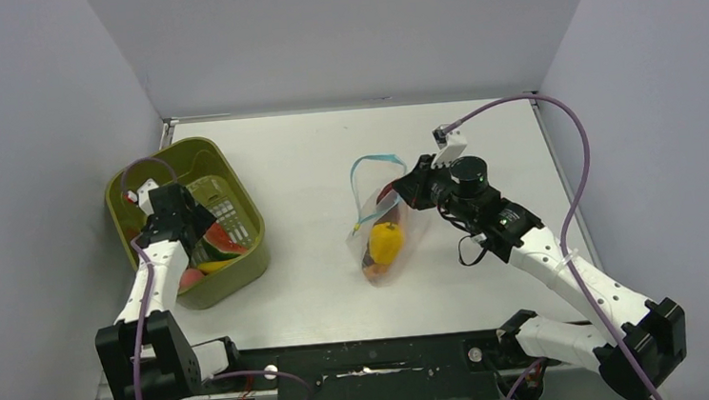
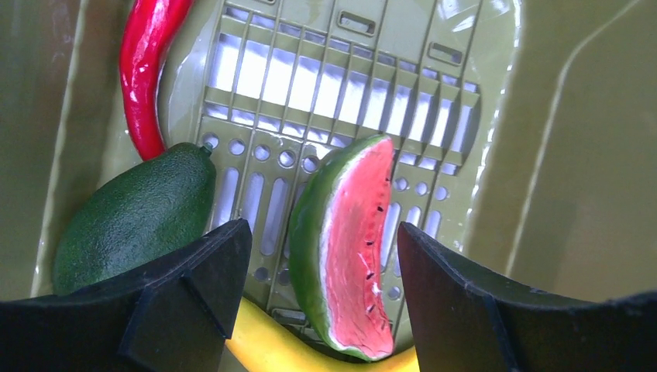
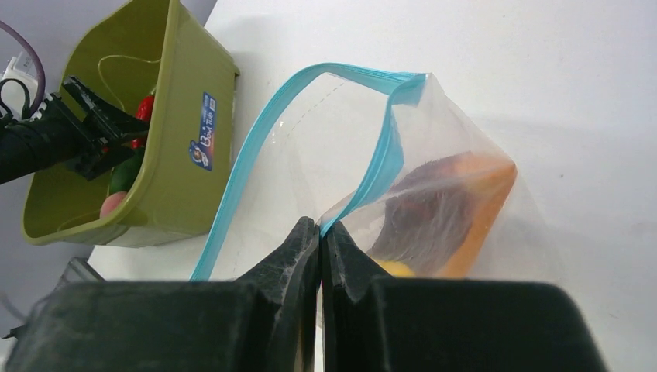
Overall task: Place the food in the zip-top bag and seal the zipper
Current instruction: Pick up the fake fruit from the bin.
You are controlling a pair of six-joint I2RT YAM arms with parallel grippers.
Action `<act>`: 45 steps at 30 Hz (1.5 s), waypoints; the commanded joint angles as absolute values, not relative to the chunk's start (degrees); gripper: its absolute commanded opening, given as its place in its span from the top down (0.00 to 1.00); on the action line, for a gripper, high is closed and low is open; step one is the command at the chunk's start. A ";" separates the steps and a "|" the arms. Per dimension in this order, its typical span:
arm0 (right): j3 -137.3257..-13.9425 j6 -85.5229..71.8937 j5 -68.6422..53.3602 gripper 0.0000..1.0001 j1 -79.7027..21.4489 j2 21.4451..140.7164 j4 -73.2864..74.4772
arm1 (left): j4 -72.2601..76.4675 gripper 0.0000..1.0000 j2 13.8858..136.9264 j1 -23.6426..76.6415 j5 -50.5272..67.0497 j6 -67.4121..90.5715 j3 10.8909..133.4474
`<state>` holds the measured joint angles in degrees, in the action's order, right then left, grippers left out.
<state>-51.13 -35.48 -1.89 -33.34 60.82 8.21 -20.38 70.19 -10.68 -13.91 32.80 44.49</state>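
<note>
Base rail (image 1: 373, 361) edges white table (image 1: 310, 165) holding zip-top bag (image 1: 364, 228), grey walls (image 1: 347, 29) around

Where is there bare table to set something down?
Bare white table lies between the olive-green plastic bin and the clear zip-top bag, and behind both. Crowded: inside the bin, where the open left gripper hovers over a toy watermelon slice; and right of the bag, where the shut right gripper pinches its mouth.

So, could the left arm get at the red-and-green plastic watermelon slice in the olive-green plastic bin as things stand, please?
Probably yes: the left gripper hangs open in the olive-green bin, fingers either side of the red-and-green watermelon slice, nothing over it.
</note>
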 commanded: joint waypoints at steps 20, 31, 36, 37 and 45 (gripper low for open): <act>-55.02 -26.28 2.99 1.00 -32.48 62.95 6.95 | -16.89 0.32 79.89 -10.83 -6.32 20.47 53.06; -55.23 -25.91 6.13 1.00 -32.16 64.34 9.67 | -26.84 0.32 74.94 -10.04 -14.75 24.13 55.01; -53.93 -26.08 6.64 1.00 -31.74 63.84 9.25 | -24.08 0.32 71.06 -10.20 -16.93 27.95 52.00; -53.19 -25.88 6.72 1.00 -31.73 63.17 8.20 | -24.02 0.32 70.78 -10.20 -18.37 29.64 51.42; -54.43 -25.32 9.21 1.00 -31.27 61.38 9.27 | -30.72 0.32 70.81 -10.35 -19.80 41.39 52.26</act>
